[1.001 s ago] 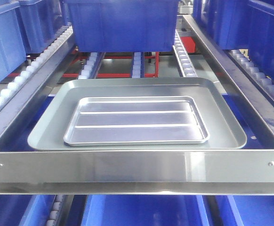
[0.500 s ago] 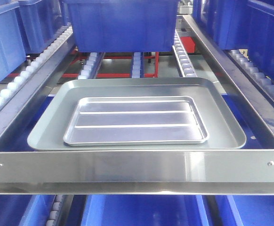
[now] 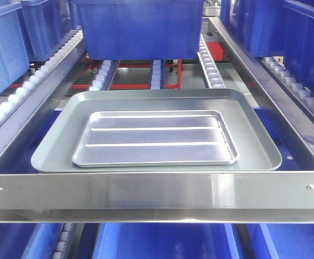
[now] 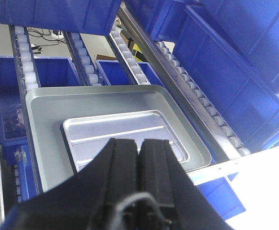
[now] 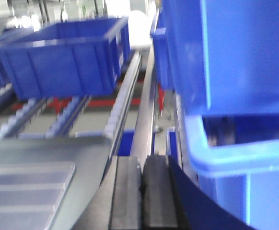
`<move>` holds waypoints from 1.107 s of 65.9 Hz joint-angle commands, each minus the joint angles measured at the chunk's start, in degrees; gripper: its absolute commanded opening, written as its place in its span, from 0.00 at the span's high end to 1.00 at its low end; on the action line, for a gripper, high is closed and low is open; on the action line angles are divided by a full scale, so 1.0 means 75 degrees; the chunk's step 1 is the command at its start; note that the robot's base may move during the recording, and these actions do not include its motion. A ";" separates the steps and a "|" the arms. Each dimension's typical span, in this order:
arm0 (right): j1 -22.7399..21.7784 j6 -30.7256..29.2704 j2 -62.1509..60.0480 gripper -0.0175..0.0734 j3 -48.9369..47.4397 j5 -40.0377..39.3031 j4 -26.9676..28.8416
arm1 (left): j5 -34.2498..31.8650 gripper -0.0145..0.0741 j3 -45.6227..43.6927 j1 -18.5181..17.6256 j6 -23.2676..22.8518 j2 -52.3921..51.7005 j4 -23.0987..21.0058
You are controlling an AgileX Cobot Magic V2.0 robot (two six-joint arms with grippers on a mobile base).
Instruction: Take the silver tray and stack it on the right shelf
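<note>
The silver tray [image 3: 156, 137] lies flat inside a larger dull grey tray [image 3: 54, 145] on the right shelf, just behind the shelf's stainless front crossbar [image 3: 157, 194]. No gripper shows in the front view. In the left wrist view my left gripper [image 4: 139, 141] is shut and empty, held over the near edge of the silver tray [image 4: 115, 132]. In the right wrist view my right gripper [image 5: 141, 160] is shut and empty, off the right side of the grey tray [image 5: 82, 158]. There the silver tray [image 5: 24, 187] shows at the lower left.
A blue bin [image 3: 141, 27] stands on the roller rails [image 3: 210, 65] behind the trays. More blue bins flank the lane at the left [image 3: 6, 48] and right [image 3: 292, 32], and others sit on the level below [image 3: 162, 243]. One blue bin [image 5: 240, 143] is close beside my right gripper.
</note>
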 commanded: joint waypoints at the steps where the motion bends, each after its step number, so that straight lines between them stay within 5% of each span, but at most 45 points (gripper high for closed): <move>1: -0.0066 -0.0117 -0.0246 0.74 0.0025 -0.0880 0.0023 | -0.0574 0.94 -0.0232 -0.0049 0.0012 0.0021 0.0098; 29: -0.0066 -0.0066 -0.0524 0.74 0.0027 0.0216 -0.0047 | -0.0574 0.94 -0.0232 -0.0049 0.0012 0.0021 0.0098; 73: -0.0066 -0.0066 -0.0517 0.74 0.0027 0.0279 -0.0091 | -0.0591 0.94 -0.0195 -0.0049 0.0012 0.0021 0.0069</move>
